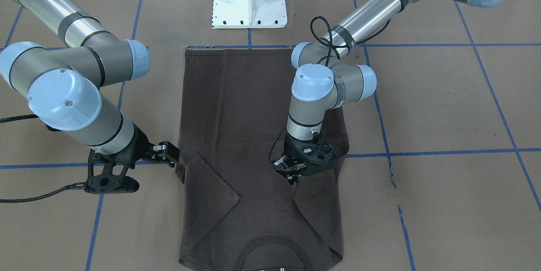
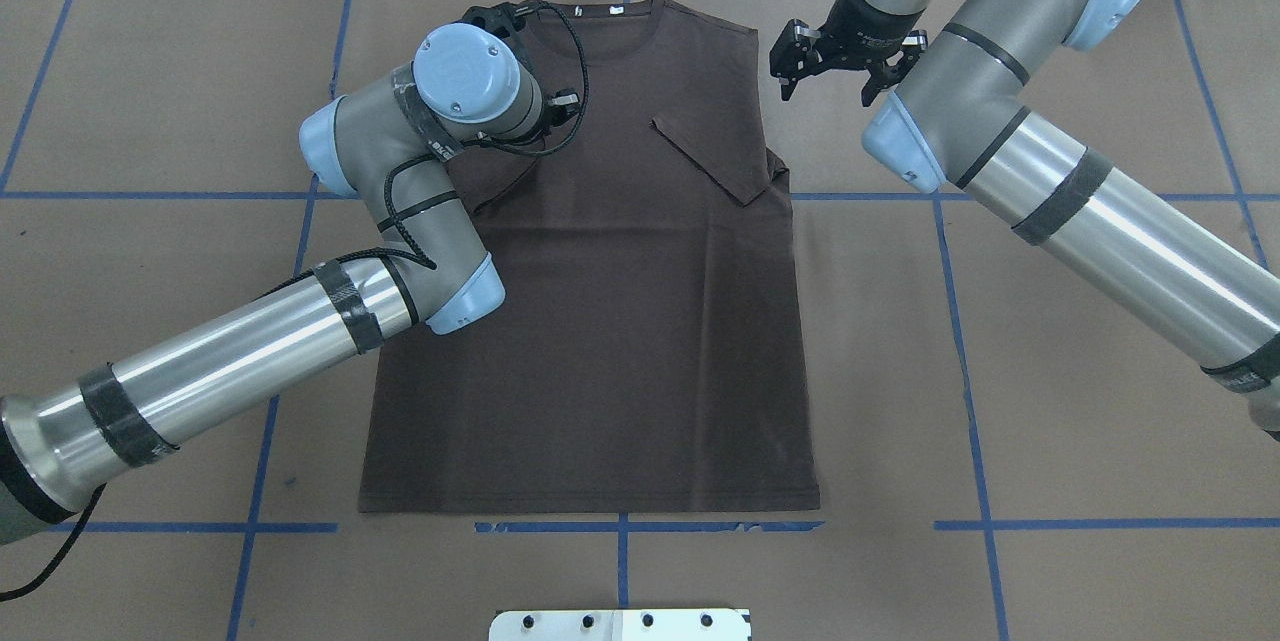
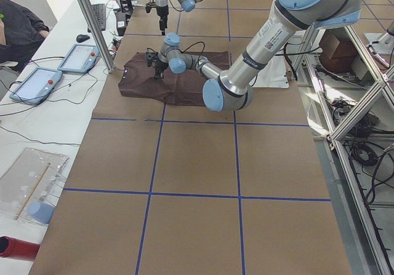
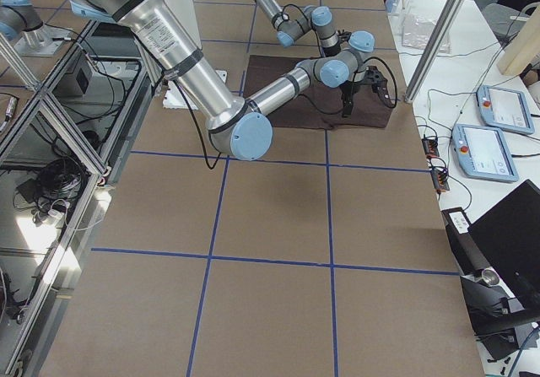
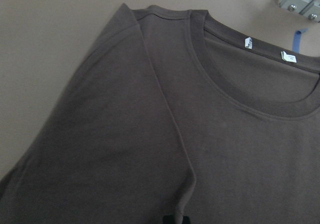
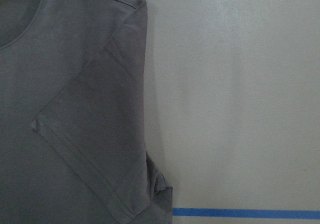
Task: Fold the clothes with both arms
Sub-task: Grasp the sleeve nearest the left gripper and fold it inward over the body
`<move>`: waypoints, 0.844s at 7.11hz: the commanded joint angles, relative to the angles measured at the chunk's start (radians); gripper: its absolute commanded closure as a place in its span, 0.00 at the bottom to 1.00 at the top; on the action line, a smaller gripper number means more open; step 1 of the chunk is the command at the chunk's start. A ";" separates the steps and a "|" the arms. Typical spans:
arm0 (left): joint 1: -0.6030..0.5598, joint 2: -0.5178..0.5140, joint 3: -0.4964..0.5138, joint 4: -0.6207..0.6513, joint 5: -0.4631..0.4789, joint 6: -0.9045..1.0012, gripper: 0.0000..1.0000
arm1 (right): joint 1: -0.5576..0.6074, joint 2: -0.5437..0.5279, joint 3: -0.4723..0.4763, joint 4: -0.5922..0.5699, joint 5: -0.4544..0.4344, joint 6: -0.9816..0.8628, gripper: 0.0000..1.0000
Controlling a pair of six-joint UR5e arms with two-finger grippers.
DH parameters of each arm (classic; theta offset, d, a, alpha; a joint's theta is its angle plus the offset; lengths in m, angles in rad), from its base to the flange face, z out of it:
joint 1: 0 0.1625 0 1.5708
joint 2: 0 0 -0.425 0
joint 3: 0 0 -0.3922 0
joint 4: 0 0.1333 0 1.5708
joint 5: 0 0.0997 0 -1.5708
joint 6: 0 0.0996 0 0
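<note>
Where the T-shirt [image 2: 620, 321] lies flat on the paper-covered table [image 2: 1050, 371], both short sleeves turned in over the chest, the left gripper [image 1: 292, 176] stands directly over the cloth. It points down at the inner corner of the folded left sleeve [image 1: 317, 220]. The collar [image 5: 235, 88] lies ahead of its jaws, and the body of the shirt spreads behind them toward the white pedestal [image 1: 249, 0]. Only a sliver of black shows at the bottom edge of the left wrist view, against the fabric, but those jaws are together, pinching the knit. The right gripper [image 2: 825, 86] hangs off the garment with its jaws spread wide and holding nothing; the shirt's right shoulder edge is just to their inner side and brown paper is beneath. In the right wrist view the folded right sleeve [image 6: 90, 149] fills the left half, and a blue tape line [image 6: 245, 213] crosses the paper near the bottom. Two small white tags [image 5: 248, 42] sit inside the back of the neck — their print is too small to read. Lettering on the right arm [image 2: 1100, 211] near the top edge of the overhead view is cut off and cannot be made out.
</note>
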State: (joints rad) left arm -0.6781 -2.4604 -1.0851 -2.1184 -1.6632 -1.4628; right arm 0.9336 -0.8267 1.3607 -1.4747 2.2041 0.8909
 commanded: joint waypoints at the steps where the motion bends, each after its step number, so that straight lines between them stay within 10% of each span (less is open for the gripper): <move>1: -0.001 -0.005 0.002 -0.005 -0.001 0.043 0.01 | -0.001 -0.008 -0.002 0.032 -0.003 -0.001 0.00; 4: -0.004 0.084 -0.187 0.091 -0.082 0.088 0.00 | -0.042 -0.058 0.085 0.034 -0.014 0.122 0.00; 6: -0.004 0.252 -0.500 0.285 -0.122 0.326 0.00 | -0.177 -0.228 0.344 0.028 -0.116 0.277 0.00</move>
State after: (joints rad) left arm -0.6825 -2.3097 -1.4030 -1.9307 -1.7596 -1.2700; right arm 0.8362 -0.9501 1.5541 -1.4448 2.1476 1.0813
